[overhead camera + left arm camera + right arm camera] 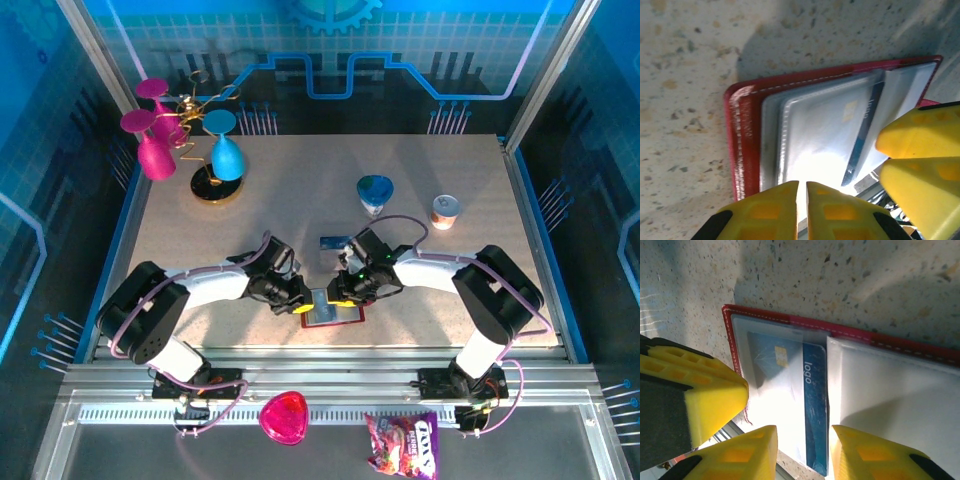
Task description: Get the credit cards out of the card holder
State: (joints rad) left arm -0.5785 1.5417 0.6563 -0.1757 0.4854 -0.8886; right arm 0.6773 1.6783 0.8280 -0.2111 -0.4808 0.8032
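The dark red card holder [332, 316] lies open near the table's front edge, its clear pockets [815, 135] facing up. A blue credit card [815, 405] marked "logo" sticks partly out of a pocket. My right gripper [802, 450] stands open, with the card's exposed edge between its yellow fingers. My left gripper [802, 200] is shut, and its tips rest on the clear pocket of the card holder [742, 135]. In the top view both grippers, left [300, 302] and right [345, 293], meet over the holder. Another dark card [333, 243] lies flat on the table just beyond them.
A blue cone-shaped cup [375, 193] and a small tub [445, 210] stand at the back right. Pink and blue glasses hang on a gold stand [205, 150] at the back left. A pink dish [284, 417] and a candy bag [402, 445] lie below the table's front rail.
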